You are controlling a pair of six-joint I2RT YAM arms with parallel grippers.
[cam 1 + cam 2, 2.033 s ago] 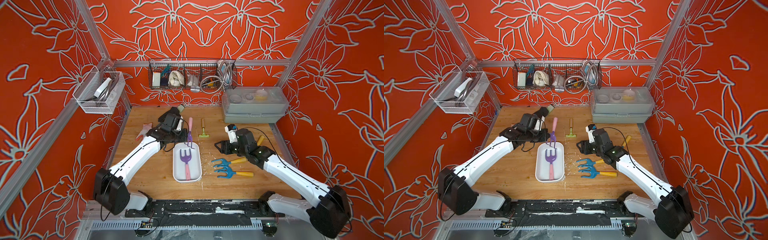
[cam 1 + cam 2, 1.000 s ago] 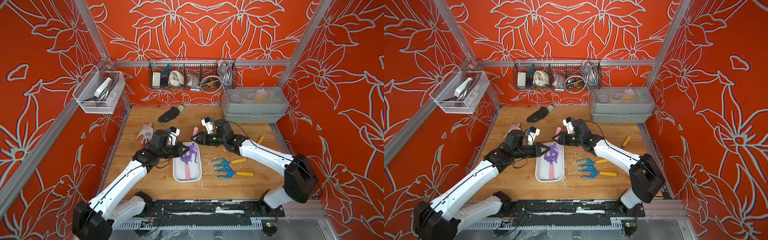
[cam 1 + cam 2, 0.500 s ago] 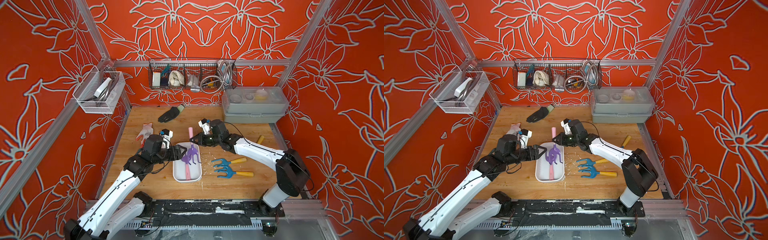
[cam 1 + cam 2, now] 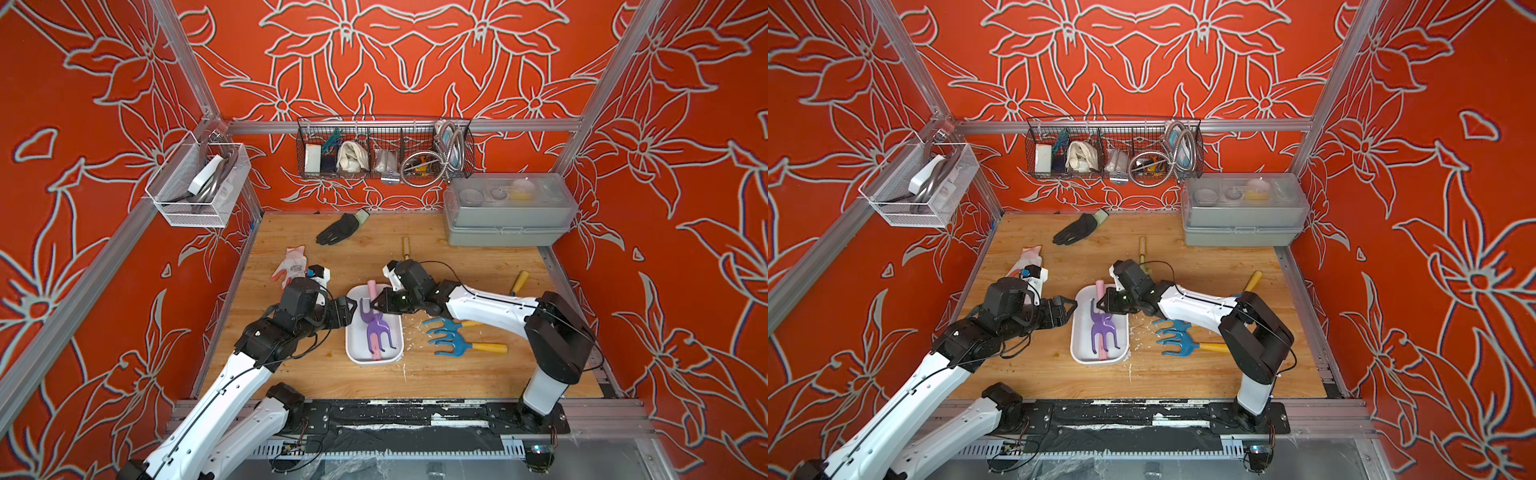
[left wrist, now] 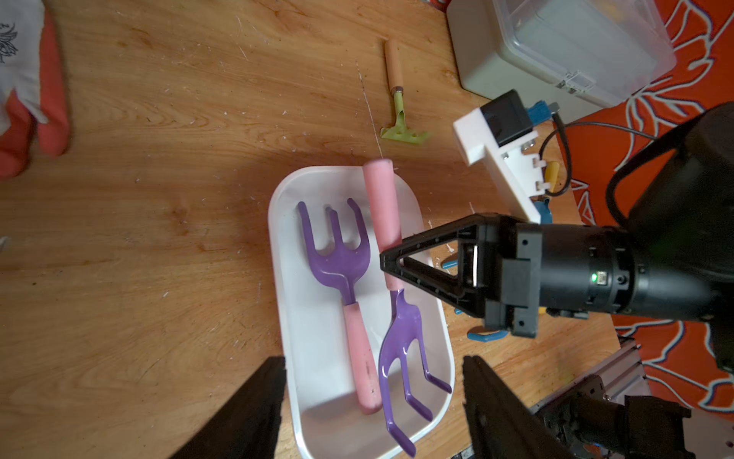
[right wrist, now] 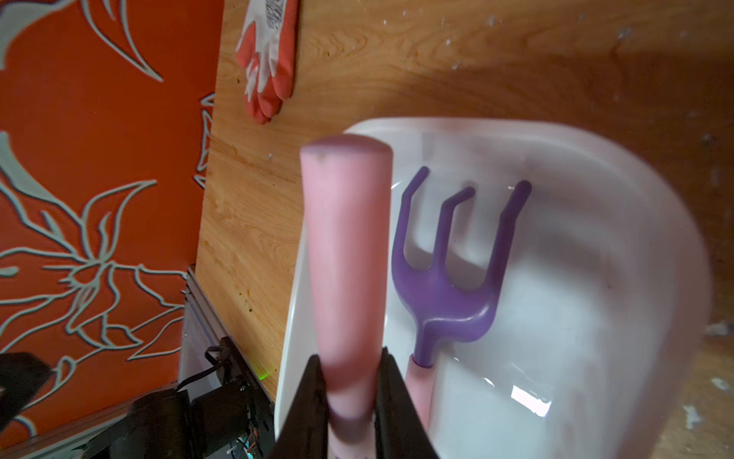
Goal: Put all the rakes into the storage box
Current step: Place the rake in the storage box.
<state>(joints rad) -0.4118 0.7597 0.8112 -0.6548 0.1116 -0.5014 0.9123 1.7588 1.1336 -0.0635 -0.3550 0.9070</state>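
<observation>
Over the far end of the storage box (image 4: 356,345), we had the right gripper (image 6: 349,401) clamped on the pink handle of the rake (image 5: 399,330), its purple head lying inside beside a second rake (image 5: 337,254). Our left gripper (image 5: 373,359) hung just beside the box's rim, jaws wide apart, holding nothing.

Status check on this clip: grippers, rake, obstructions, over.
Left gripper open beside shallow white plastic tub. Right gripper shut on purple rake's pink handle; head in tub, handle end over its rim. Second purple fork lies alongside.
</observation>
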